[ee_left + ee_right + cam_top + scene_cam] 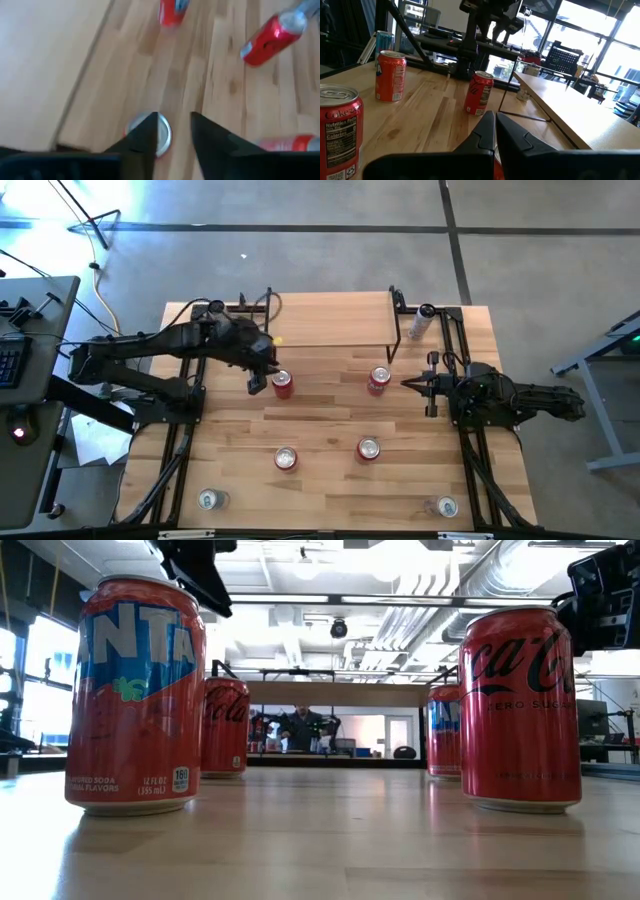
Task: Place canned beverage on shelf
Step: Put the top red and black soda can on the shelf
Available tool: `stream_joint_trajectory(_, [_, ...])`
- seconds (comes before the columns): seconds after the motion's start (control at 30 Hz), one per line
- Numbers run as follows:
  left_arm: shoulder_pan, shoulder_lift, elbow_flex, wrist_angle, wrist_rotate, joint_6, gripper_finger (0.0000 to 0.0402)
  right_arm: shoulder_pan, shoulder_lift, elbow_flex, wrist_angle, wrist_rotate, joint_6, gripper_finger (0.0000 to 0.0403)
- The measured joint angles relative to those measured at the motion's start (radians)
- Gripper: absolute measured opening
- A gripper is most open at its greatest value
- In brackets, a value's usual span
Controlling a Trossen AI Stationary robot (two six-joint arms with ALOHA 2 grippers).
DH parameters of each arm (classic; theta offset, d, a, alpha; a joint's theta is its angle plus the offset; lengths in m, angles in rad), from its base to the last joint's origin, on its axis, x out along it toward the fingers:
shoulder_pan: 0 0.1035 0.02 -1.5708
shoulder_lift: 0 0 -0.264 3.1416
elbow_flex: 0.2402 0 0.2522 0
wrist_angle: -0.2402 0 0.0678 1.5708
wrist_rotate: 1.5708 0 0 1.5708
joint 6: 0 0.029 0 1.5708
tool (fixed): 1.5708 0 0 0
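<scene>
The red can (283, 384) stands upright on the table (330, 480), just in front of the shelf (330, 320), with the left gripper (262, 377) poised above it, fingers part-open and one of them overlapping the lid, nothing gripped. Judged from this, the step is the approach to grasp; next the jaws must straddle the can and close. Further right, the right gripper (412, 384) waits closed beside another can (378, 381).

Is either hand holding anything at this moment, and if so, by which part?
Nothing is held. The left hand hovers open above a red can; the right hand is shut and empty.
</scene>
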Motion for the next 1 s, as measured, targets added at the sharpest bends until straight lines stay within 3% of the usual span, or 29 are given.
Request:
stream_joint_trajectory(0.23, [-0.071,0.142,0.121,-0.168,-0.084,-0.081,0.0272,0.000,0.000,0.000,0.000,0.000,0.000,0.0000])
stream_joint_trajectory(0.37, [-0.079,0.228,0.176,-0.238,-0.106,-0.087,0.0322,0.000,0.000,0.000,0.000,0.000,0.000,0.0000])
stream_joint_trajectory(0.67, [-0.057,0.396,0.256,-0.295,-0.165,-0.014,0.0342,0.000,0.000,0.000,0.000,0.000,0.000,0.0000])
stream_joint_trajectory(1.0, [0.013,0.523,0.284,-0.344,-0.098,0.008,0.0342,0.000,0.000,0.000,0.000,0.000,0.000,0.0000])
